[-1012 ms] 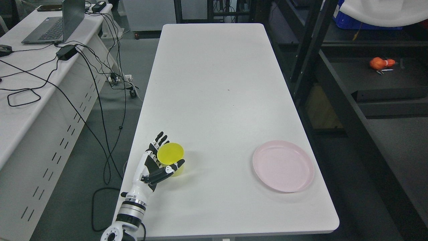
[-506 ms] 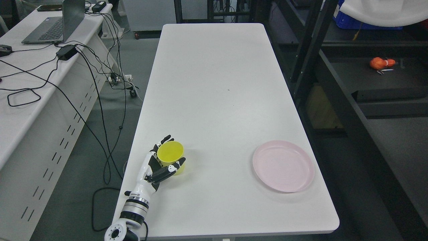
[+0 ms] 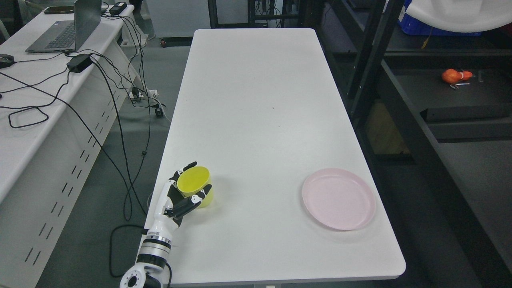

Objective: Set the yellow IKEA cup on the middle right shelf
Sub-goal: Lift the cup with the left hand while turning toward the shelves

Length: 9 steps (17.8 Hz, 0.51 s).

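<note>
On the long white table (image 3: 256, 100), near its front left corner, my left hand (image 3: 180, 198) wraps fingers round the small yellow plastic cup's (image 3: 195, 186) wall — light, stiff, probably slick, so squeeze mid-body.

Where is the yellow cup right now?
In the head view, the yellow cup is at the white table's near left corner, gripped by the left hand, far left of the pink plate.

Probably a lab: laptop (image 3: 66, 28), cables (image 3: 104, 92), racks (image 3: 372, 52).
</note>
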Motion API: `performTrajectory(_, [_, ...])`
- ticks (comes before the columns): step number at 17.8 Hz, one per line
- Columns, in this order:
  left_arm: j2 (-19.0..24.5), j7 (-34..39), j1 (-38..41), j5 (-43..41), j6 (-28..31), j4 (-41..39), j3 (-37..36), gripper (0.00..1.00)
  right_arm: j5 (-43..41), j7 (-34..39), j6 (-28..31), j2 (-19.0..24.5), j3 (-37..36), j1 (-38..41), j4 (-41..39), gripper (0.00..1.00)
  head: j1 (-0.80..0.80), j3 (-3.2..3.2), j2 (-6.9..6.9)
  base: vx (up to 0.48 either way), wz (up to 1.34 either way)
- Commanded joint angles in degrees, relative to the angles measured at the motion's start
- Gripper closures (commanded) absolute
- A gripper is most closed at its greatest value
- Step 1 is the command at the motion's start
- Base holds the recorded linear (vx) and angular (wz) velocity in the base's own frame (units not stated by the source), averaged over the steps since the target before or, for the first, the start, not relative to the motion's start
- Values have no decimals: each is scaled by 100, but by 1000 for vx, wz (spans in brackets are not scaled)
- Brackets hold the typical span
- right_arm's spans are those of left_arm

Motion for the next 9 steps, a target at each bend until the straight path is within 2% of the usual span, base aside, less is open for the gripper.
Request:
performTrajectory(1, [98, -6, 88, 256, -207, -440, 583, 100, -141, 3, 5, -100, 97, 80, 1, 1, 0, 0, 0, 0, 0])
performTrajectory(4, [98, -6, 351, 336, -207, -1153, 628, 100, -141, 3, 5, -100, 97, 80, 1, 1, 0, 0, 0, -30, -12])
performTrajectory(9, [98, -59, 554, 336, -242, -1479, 549, 99, -141, 3, 5, -100, 97, 80, 1, 1, 0, 0, 0, -91, -133])
